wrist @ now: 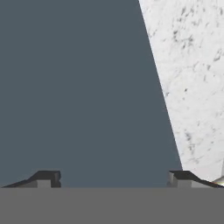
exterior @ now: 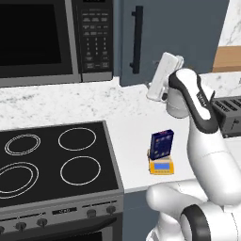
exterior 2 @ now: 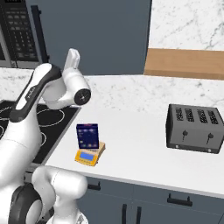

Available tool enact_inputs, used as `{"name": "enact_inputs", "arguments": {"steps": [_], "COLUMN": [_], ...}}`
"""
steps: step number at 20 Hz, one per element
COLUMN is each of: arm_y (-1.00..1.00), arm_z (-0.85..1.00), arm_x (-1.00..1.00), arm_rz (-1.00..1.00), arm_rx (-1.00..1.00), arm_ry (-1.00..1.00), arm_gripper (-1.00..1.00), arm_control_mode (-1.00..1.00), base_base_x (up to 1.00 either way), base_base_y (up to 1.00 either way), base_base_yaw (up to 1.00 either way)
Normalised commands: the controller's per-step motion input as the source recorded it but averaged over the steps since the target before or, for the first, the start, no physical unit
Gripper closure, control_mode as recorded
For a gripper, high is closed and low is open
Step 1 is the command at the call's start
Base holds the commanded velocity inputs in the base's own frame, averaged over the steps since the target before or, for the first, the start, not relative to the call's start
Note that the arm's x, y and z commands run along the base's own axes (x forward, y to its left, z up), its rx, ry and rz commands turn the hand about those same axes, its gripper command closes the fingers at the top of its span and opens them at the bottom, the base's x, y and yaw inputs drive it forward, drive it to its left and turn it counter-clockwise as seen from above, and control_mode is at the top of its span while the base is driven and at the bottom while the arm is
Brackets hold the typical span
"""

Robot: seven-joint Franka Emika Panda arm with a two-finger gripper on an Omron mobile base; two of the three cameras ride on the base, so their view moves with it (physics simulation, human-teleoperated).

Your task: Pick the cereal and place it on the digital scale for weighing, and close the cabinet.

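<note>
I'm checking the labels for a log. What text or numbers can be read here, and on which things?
None can be read.
Cereal: purple-white print, too blurred.
Microwave keypad: button labels too small.
Digital scale: blue display blank.
Stove panel: markings illegible.

Pretty even, flat light all over, bright but not harsh, no obvious single source. Shadows are soft: a faint one under the toaster [exterior 2: 193, 128] on the white surface [exterior 2: 135, 144], barely any by the cereal [exterior: 162, 144]. No glare on the stove top [exterior: 52, 160]. Everything's a bit soft and low-res, edges jaggy. No edge warping. The cabinet [wrist: 78, 87] up close looks flat, textureless.
</note>
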Motion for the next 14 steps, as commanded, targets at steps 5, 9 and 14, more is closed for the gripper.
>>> {"name": "enact_inputs", "arguments": {"steps": [5,9,14], "arm_y": [0.09,0.04,0.35], "arm_z": [-0.01,-0.13,-0.57], "arm_x": [1.00,1.00,0.54], "arm_rz": [-0.03,-0.04,-0.06], "arm_rx": [-0.04,-0.01,-0.09], "arm_ry": [0.05,-0.11,-0.28], "arm_gripper": [-1.00,-1.00,-1.00], "arm_control_mode": [-1.00,-1.00,-1.00], "base_base_x": [0.00,0.00,0.00], "base_base_y": [0.00,0.00,0.00], "base_base_yaw": [0.00,0.00,0.00]}}
